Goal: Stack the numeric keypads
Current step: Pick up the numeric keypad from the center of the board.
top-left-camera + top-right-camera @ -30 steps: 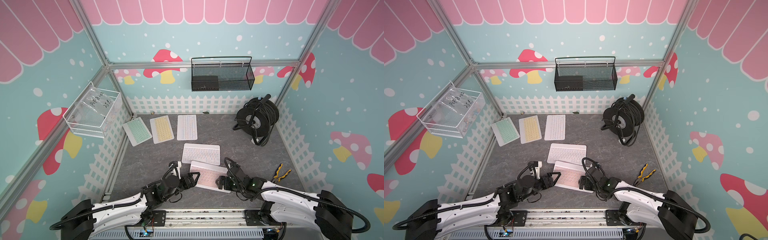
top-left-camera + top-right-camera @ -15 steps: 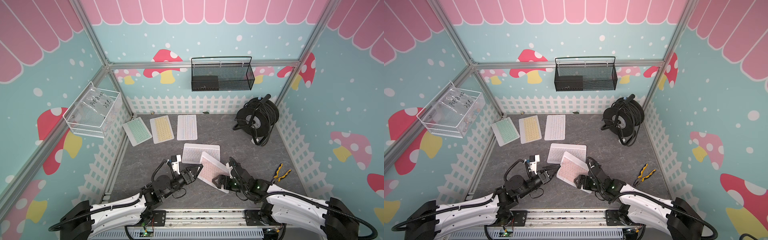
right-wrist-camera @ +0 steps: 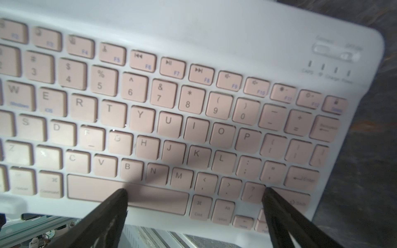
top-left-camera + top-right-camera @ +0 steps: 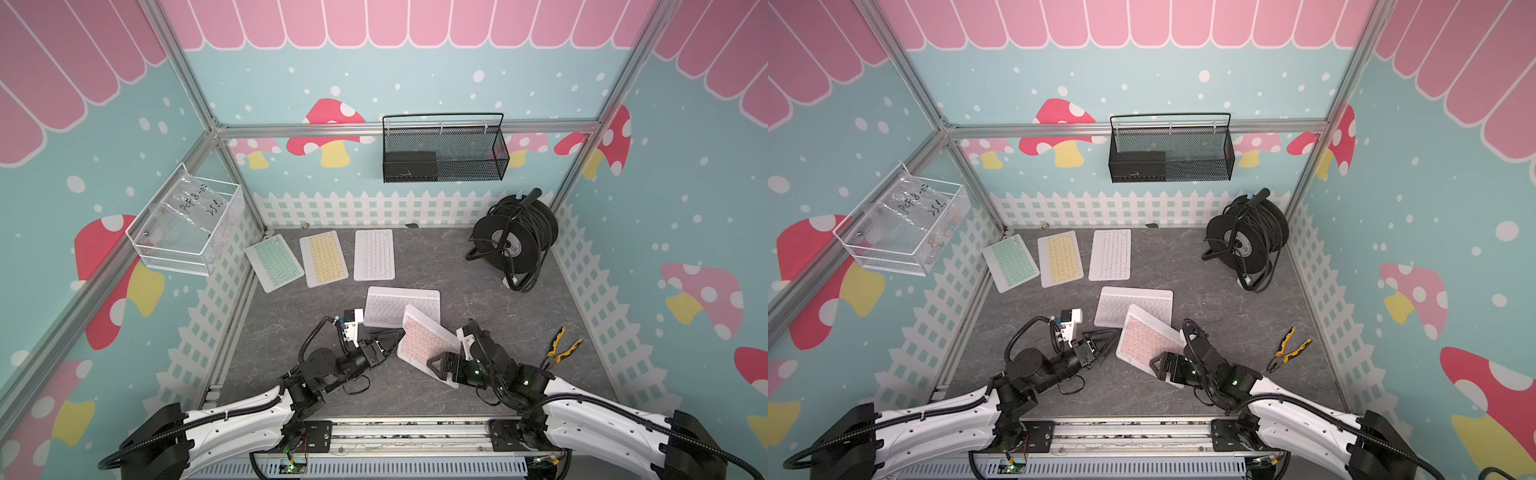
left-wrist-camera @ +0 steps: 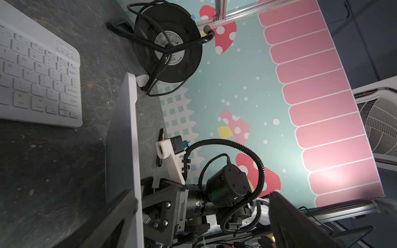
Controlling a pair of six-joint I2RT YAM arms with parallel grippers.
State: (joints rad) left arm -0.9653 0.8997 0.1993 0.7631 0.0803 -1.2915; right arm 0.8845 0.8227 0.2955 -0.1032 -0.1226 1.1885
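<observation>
Presently, your left gripper (image 5: 200, 195) and right gripper (image 3: 194, 191) are both standing wide open, clamping nothing. The pink-keyed, white-framed flat keypad (image 4: 424, 343) is tilting steeply between them, resting against the left gripper, its far corner reaching over the white-keyed flat keypad (image 4: 388, 305) that is lying on the grey tabletop (image 4: 457, 270).

The pink keypad (image 4: 422, 343) covers the white keypad's (image 4: 388, 305) corner nearest the bench's front edge, and the right gripper (image 4: 441, 368) hides part of the pink one's own right end. In the right wrist view its blurred keys run off the frame, and whether the fingers (image 3: 111, 206) touch them cannot be told.
</observation>
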